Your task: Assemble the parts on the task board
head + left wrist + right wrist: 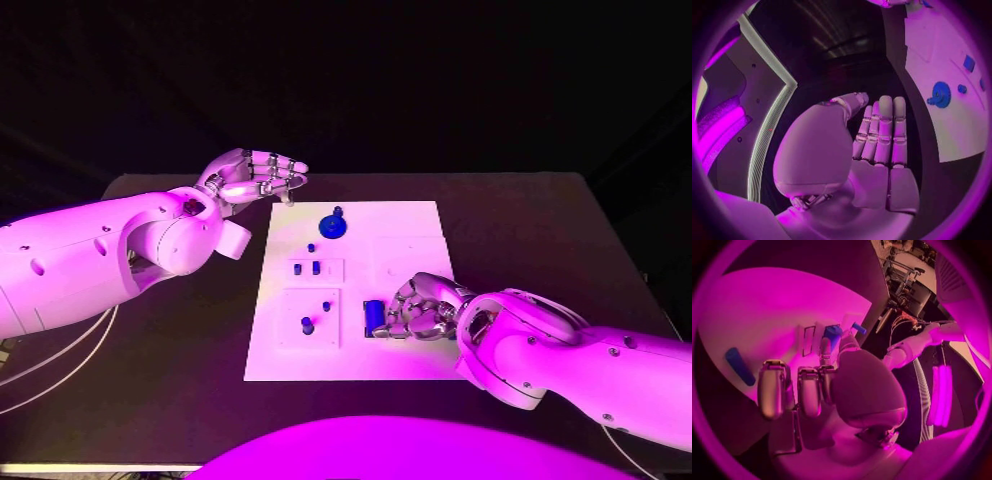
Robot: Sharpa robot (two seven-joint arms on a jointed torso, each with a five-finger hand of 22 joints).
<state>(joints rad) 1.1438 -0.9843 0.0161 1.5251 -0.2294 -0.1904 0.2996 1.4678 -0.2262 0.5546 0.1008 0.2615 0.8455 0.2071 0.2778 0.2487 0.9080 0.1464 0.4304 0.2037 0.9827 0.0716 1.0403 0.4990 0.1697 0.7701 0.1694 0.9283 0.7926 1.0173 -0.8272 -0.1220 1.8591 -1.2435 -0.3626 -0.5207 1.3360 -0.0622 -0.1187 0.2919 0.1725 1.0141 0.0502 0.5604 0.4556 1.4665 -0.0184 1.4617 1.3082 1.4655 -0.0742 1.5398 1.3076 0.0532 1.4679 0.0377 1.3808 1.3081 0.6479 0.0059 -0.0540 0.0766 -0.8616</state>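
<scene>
Your right hand is shut beside the dark-blue cylindrical part at its 9 o'clock, long axis 12-to-6.

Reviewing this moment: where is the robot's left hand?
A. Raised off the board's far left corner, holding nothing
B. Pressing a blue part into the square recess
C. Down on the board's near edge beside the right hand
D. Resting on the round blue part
A: in the head view the left hand sits past the far left corner of the task board, fingers curled with nothing in them, clear of the round blue part.
</scene>
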